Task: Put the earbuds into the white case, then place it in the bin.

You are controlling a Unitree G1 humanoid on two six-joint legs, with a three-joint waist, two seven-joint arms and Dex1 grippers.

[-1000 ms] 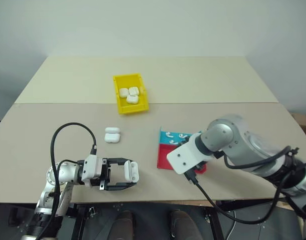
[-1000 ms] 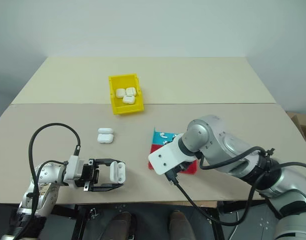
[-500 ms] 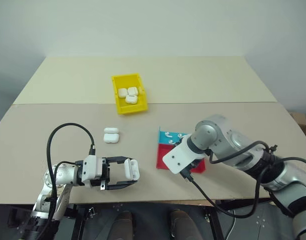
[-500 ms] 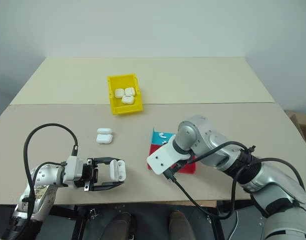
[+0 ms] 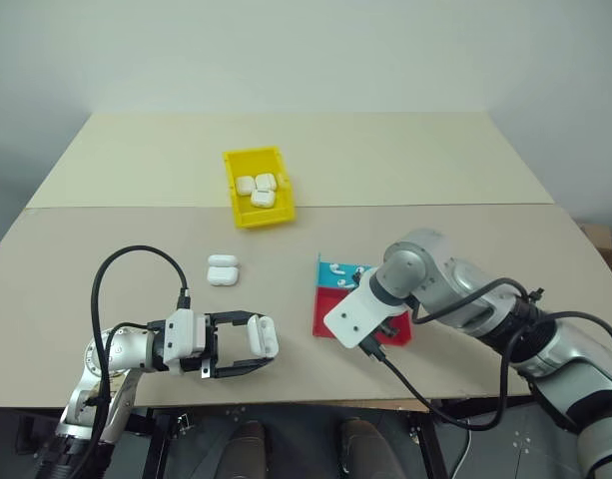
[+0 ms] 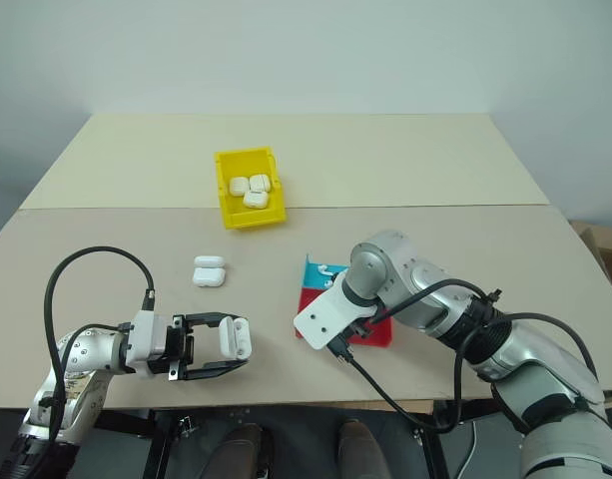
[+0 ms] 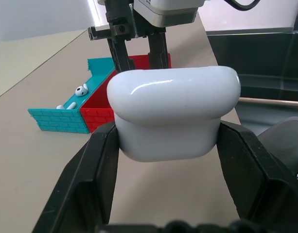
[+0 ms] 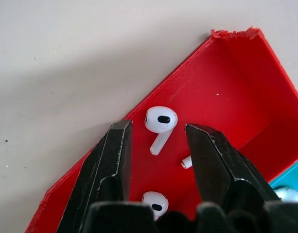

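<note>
My left gripper is shut on a white case, held level just above the table's near edge. The right gripper points down into the red half of the tray. It is open, its fingers on either side of one earbud lying on the red floor, with a small gap on each side. More earbuds lie close by, and others rest in the teal half. The yellow bin stands at mid-table with three white cases inside.
One open white case lies on the table between the bin and my left gripper. The red and teal tray has low walls, and the right wrist and its white plate cover part of it.
The right wrist has sunk a little over the tray and its forearm has swung inward. The left gripper and its case have stayed in place.
</note>
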